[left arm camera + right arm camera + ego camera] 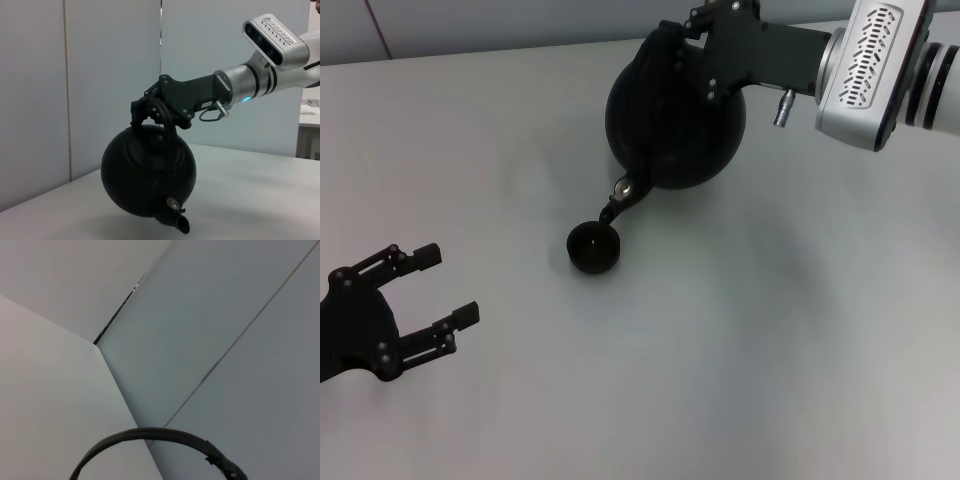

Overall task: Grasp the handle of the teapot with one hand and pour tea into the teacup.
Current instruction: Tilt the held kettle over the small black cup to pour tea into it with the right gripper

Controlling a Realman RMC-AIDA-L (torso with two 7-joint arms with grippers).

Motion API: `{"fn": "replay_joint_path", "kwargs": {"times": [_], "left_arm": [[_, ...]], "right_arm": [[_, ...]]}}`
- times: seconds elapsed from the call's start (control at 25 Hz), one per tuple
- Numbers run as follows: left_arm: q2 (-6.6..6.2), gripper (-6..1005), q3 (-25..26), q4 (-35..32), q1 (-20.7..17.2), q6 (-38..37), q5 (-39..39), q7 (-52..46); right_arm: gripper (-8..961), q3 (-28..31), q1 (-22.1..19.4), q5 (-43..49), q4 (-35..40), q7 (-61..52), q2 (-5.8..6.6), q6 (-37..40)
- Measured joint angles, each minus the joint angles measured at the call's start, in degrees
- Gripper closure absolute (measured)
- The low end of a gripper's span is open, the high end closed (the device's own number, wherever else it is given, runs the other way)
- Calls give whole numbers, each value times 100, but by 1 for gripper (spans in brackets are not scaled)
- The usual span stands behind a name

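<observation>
The round black teapot hangs off the table at the back, tipped forward. Its short spout points down, its tip just above the rim of the tiny black teacup on the table. My right gripper reaches in from the right and is shut on the arched handle. The left wrist view shows the same grip: right gripper clamped on the handle, teapot tilted, spout lowest. My left gripper rests open at the front left, apart from both.
The grey table carries only the cup. Pale wall panels stand behind it. A thin black arc crosses the right wrist view in front of the wall corner.
</observation>
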State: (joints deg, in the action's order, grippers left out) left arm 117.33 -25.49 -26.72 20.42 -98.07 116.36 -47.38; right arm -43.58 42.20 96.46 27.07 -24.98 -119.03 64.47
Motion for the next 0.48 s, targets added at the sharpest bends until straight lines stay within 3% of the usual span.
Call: {"fn": "replay_joint_path", "kwargs": {"times": [0.48], "left_arm": [[5,214,0,0,6,13,-17,0]], "right_arm": [[881,-216,-4,-21,71,156,-31,-116]]}}
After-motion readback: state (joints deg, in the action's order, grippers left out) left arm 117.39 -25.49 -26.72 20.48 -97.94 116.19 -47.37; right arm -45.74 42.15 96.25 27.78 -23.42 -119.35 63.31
